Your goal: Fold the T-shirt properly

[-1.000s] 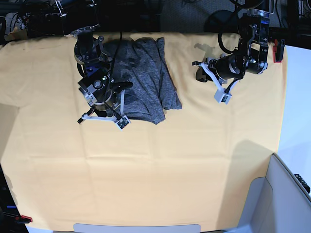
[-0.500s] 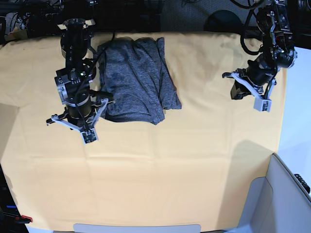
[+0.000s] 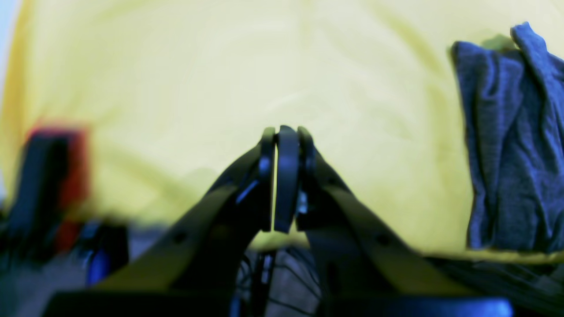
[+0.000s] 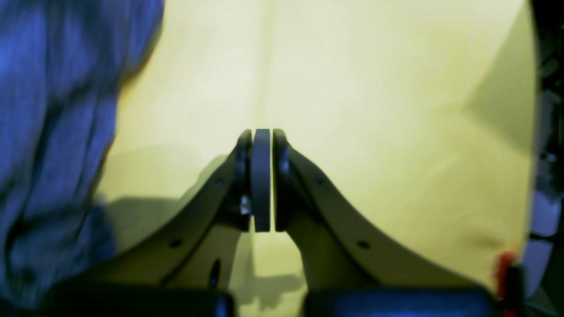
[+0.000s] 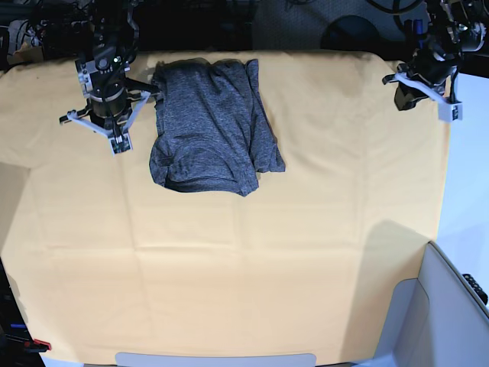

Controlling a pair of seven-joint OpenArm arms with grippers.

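The T-shirt (image 5: 210, 126) lies folded into a compact dark grey bundle on the yellow-orange cloth, near the far edge and left of centre. My right gripper (image 5: 103, 122) hovers just left of it, shut, with nothing between its fingers. In the right wrist view its tips (image 4: 262, 134) are pressed together over bare cloth, and the T-shirt (image 4: 53, 132) fills the left side. My left gripper (image 5: 424, 84) is at the far right corner, well away from the shirt, shut and empty. The left wrist view shows its tips (image 3: 286, 132) together and the T-shirt (image 3: 511, 145) at the right edge.
The yellow-orange cloth (image 5: 244, 260) covers the whole table. A grey-white bin (image 5: 451, 306) stands at the near right corner. A small red clamp (image 5: 37, 345) sits at the near left corner. Cables and dark equipment line the far edge.
Both arms have drawn back toward the far edge. The right gripper left the shirt's lower left side, and the left gripper swung out to the far right corner. The shirt stayed put.
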